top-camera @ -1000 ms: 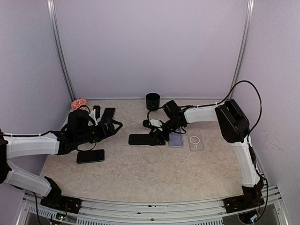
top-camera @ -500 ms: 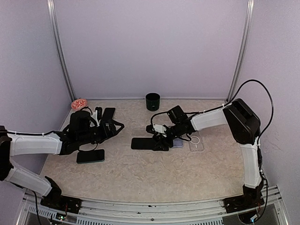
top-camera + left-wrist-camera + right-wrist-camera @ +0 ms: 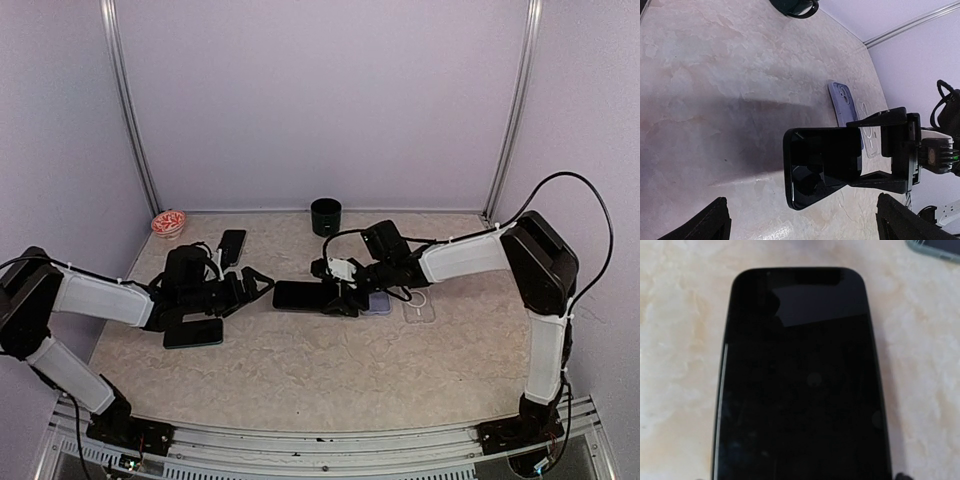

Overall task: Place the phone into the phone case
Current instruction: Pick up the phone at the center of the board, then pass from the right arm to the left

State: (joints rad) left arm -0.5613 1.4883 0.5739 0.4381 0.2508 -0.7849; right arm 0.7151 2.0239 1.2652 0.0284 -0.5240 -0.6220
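Pinching black phone (image 3: 300,296) by its long edges at one end with right gripper (image 3: 333,298), screen up, mid-table. Seems held just off the marble table (image 3: 300,380), shadow underneath. Placing clear case (image 3: 418,304) flat on the far side of that gripper, with purple case (image 3: 378,303) just beside it, nearer the phone. Neither touching the phone. Spreading left gripper (image 3: 255,284) wide, empty, aimed at the phone's free end, close but apart. Further out: second black phone (image 3: 193,332) under the left forearm, third dark phone (image 3: 231,243) behind it, small red-patterned bowl (image 3: 168,221) back left, black cup (image 3: 326,215) back centre.
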